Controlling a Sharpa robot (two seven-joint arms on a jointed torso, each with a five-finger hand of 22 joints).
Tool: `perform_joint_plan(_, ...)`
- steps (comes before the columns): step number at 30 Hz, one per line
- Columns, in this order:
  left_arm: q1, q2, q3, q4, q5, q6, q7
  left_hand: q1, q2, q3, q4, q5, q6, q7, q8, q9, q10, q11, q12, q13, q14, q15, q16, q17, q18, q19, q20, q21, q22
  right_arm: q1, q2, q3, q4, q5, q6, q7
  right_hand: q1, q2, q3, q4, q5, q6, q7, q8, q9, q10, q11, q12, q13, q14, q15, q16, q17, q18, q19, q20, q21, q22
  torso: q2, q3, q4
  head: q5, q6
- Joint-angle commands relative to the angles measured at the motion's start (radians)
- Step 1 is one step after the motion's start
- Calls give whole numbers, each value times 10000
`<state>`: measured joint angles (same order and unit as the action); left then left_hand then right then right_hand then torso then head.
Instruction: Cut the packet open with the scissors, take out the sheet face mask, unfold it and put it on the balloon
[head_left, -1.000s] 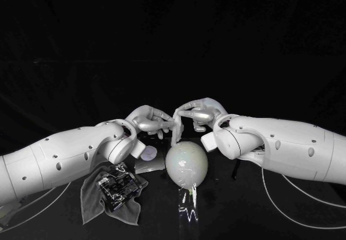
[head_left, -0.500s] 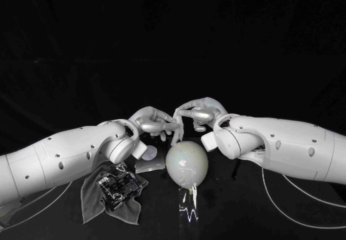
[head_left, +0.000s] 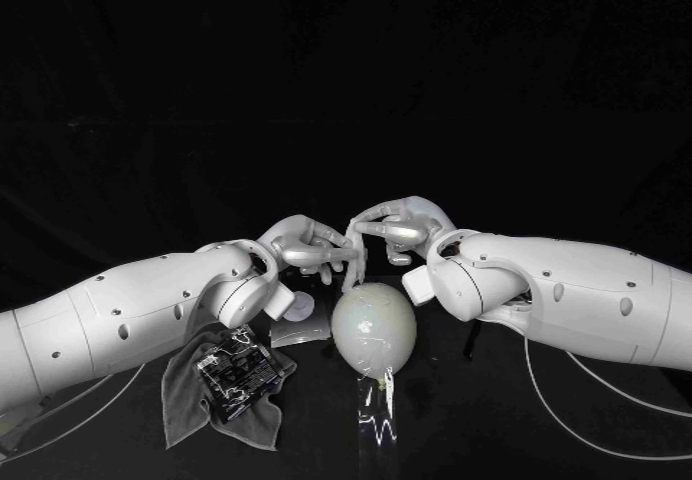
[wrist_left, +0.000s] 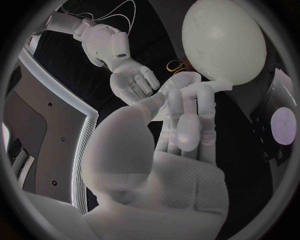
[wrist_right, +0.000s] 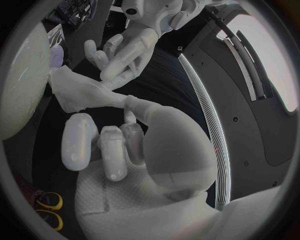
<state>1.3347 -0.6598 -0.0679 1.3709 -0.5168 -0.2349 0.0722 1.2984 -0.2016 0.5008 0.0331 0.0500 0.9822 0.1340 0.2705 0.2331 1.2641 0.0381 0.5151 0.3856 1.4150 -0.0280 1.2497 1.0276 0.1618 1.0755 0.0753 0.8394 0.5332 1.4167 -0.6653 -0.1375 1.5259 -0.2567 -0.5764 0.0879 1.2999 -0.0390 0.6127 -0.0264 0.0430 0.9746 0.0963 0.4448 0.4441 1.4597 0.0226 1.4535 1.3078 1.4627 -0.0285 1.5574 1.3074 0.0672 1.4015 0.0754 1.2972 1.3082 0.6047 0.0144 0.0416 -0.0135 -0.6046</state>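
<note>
- change: left hand (head_left: 306, 248) has edged a little toward the right hand (head_left: 392, 225). right hand, balloon and packet (head_left: 238, 368) lie as they did a second ago.
- meaning, as a judgement: cutting and extraction are done. the job is at the unfolding step, with placing on the balloon yet to come.
- sheet face mask (wrist_right: 84, 92): a pale crumpled bunch held in the air between the two hands, just beside the balloon's end, not spread.
- right hand: thumb and fingers (wrist_right: 81, 140) pinch the mask.
- left hand: fingers reach to the mask's edge. whether they grip it, cannot tell.
- packet: lies on a grey cloth (head_left: 185, 400) on the tabletop (head_left: 476, 430), near the left arm. whether anything remains inside, cannot tell.
- scissors (wrist_right: 49, 202): set down, yellow handles showing, held by neither hand.
</note>
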Motion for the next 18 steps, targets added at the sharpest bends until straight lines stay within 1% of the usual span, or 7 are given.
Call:
perform_joint_plan(1,1,27,10,14,-19,-22,41,-44,-3,-51,-8,-14,-40,-17,-57,-11,-34,26,66,21,23,13,77,25,201,-30,-43,36,-10,7,-8,9,29,-161,77,131,39,97,56,29,54,54,-9,34,949,254,-10,52,1591,938,-68,23,2283,-28,-42,2,34,1773,-2,1,10,-2,1)
perform_joint_plan(5,0,42,10,11,-18,-127,140,69,75,-29,-21,-13,88,-55,-14,4,10,-5,109,45,69,-6,172,135,207,-17,-46,48,-8,7,-10,9,45,-160,86,130,39,97,56,29,54,54,-9,34,949,254,-10,52,1591,938,-68,23,2283,-28,-42,2,34,1773,1,0,12,3,1)
perform_joint_plan(8,0,57,10,-1,-18,-201,221,309,249,81,-99,-12,333,-134,94,44,86,-71,180,85,136,-59,293,262,218,21,-71,95,13,7,-10,9,49,-156,88,131,39,97,56,29,54,54,-9,34,949,254,-10,52,1591,938,-68,23,2283,-28,-42,2,34,1773,5,-1,6,1,2)
perform_joint_plan(11,-1,65,10,-15,-18,-255,288,557,526,258,-173,-12,587,-219,214,90,161,-133,250,127,176,-111,378,338,221,44,-111,158,48,7,-13,9,40,-155,83,134,39,97,56,29,54,54,-9,34,949,254,-10,52,1591,938,-68,23,2283,-28,-42,2,34,1773,5,1,6,0,-3)
perform_joint_plan(13,-1,65,10,-23,-18,-273,317,589,589,292,-176,-12,623,-229,232,97,170,-140,258,133,182,-119,393,351,221,48,-119,173,56,7,-16,9,30,-155,79,137,39,97,56,29,54,54,-9,34,949,254,-10,52,1591,938,-68,23,2283,-28,-42,2,34,1773,2,3,8,-2,-4)
perform_joint_plan(16,-1,62,10,-37,-18,-292,354,747,1027,469,-183,-13,914,-340,461,212,253,-208,293,151,211,-173,472,417,220,51,-164,256,107,7,-25,9,9,-157,71,138,39,97,56,29,54,54,-9,34,949,254,-10,52,1591,938,-68,23,2283,-28,-42,2,34,1773,2,3,4,-3,-6)
perform_joint_plan(18,-1,57,10,-40,-18,-295,368,751,1068,475,-188,-15,913,-349,495,237,274,-215,296,153,210,-181,479,412,219,48,-174,274,119,7,-33,9,-1,-166,69,137,39,97,56,29,54,54,-9,34,949,254,-10,52,1591,938,-68,23,2283,-28,-42,2,34,1773,-1,3,3,-3,3)
